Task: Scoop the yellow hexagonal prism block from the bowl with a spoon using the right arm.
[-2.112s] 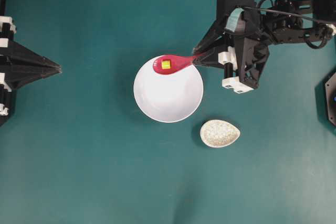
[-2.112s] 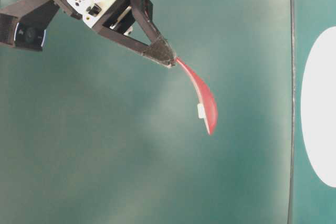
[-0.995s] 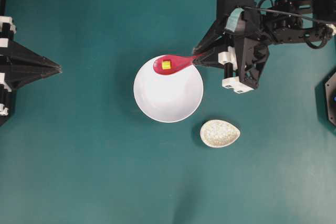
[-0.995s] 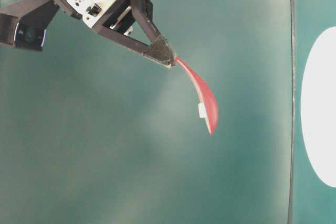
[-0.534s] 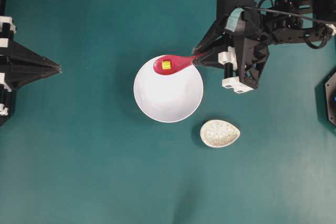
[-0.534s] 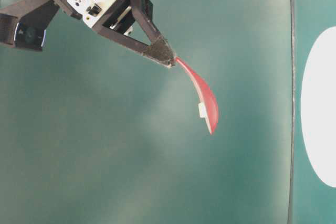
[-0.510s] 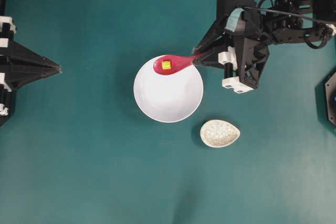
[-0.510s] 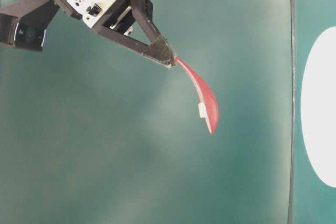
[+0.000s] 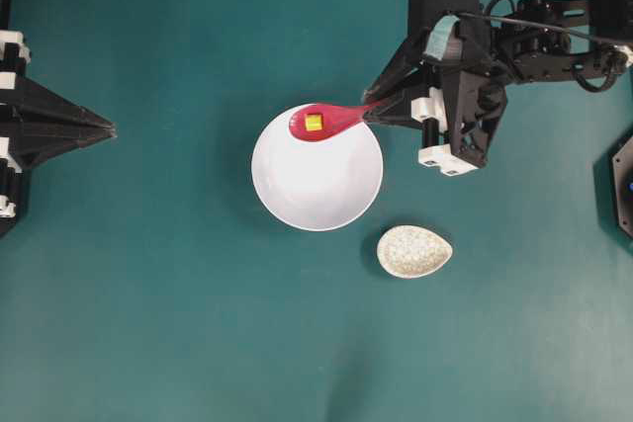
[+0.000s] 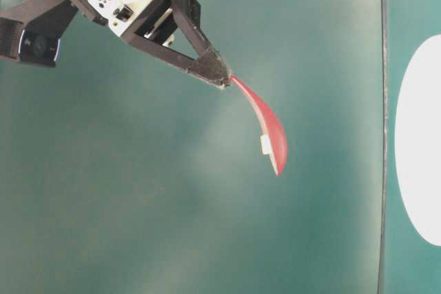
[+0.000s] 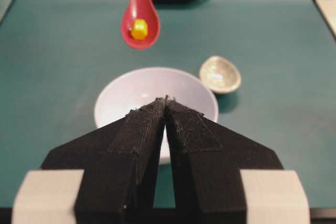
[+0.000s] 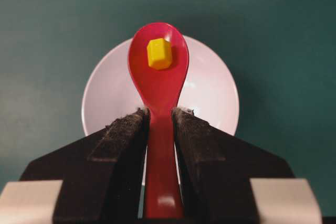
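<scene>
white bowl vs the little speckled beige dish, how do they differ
The large round plain white bowl is far bigger than the small speckled beige oval dish. The bowl is circular and plain; the dish is egg-shaped and mottled. The glossy pink-red spoon carrying the tiny yellow block is raised over the bowl's far edge; nothing is over the dish. Both sit on the teal table, holding nothing.

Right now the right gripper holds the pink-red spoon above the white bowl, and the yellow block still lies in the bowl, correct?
Not quite: the yellow block sits in the spoon, not the bowl. The right wrist view shows it; the right gripper does hold the spoon.
</scene>
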`<action>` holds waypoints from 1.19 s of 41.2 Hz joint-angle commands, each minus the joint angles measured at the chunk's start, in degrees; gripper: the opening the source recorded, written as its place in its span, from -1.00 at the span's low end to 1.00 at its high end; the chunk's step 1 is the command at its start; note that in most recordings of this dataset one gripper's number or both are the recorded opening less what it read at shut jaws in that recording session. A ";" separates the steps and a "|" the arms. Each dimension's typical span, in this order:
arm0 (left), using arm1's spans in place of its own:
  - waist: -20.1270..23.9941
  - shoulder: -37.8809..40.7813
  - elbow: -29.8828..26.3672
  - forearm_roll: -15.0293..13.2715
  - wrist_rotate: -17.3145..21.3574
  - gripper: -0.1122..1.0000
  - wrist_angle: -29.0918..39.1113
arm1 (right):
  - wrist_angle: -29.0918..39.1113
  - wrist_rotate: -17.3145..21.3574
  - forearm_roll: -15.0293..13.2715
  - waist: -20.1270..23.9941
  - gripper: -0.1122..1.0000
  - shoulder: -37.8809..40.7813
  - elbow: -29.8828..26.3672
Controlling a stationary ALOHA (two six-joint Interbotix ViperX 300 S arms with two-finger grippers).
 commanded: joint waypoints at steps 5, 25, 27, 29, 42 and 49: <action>0.09 0.35 -1.76 0.18 0.00 -0.66 -0.26 | -0.53 -0.09 0.00 0.00 -0.36 -1.49 -0.62; 0.09 0.26 -1.76 0.18 0.00 -0.66 -0.26 | -0.62 -0.09 0.00 0.00 -0.36 -1.41 -0.62; 0.09 0.35 -1.76 0.18 0.00 -0.66 -0.26 | -0.53 -0.09 0.00 0.00 -0.36 -1.49 -0.62; 0.09 0.26 -1.76 0.18 0.00 -0.66 -0.26 | -0.62 -0.09 0.00 0.00 -0.36 -1.49 -0.62; 0.09 0.26 -1.76 0.18 0.00 -0.66 -0.26 | -0.53 -0.09 0.00 0.00 -0.36 -1.49 -0.62; 0.09 0.26 -1.76 0.18 0.00 -0.66 -0.26 | -0.53 -0.09 0.00 0.00 -0.36 -1.49 -0.62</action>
